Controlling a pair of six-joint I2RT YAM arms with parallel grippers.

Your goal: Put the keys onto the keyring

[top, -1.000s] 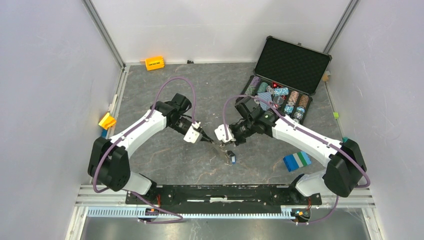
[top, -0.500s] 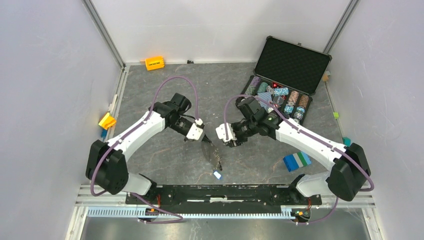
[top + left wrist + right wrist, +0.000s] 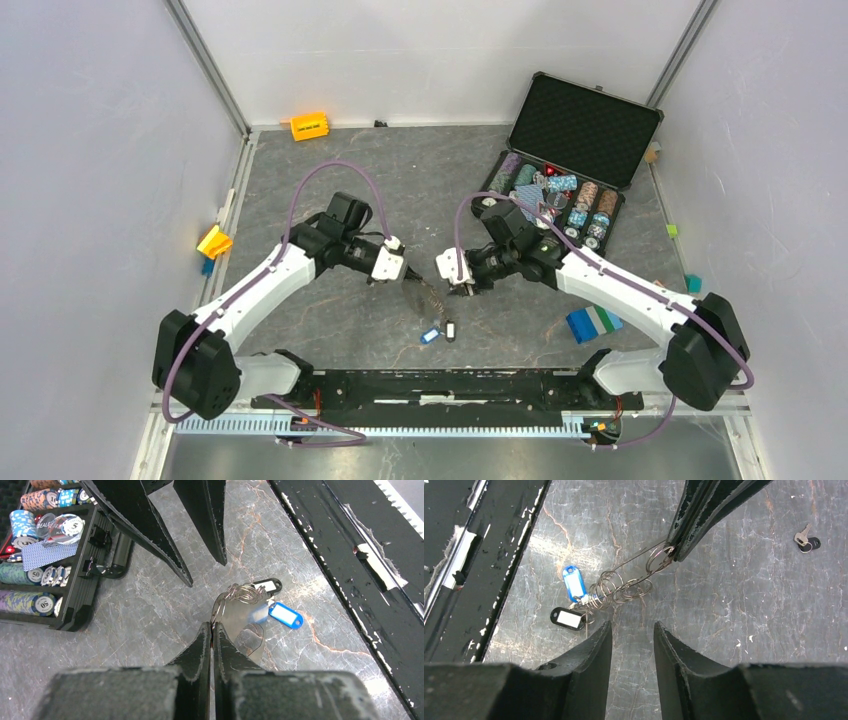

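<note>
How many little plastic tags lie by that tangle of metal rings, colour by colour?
Blue tag: 1
Black tag: 1
Total: 2

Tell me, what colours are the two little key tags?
One blue tag, one black tag; clearest in the right wrist view.
</note>
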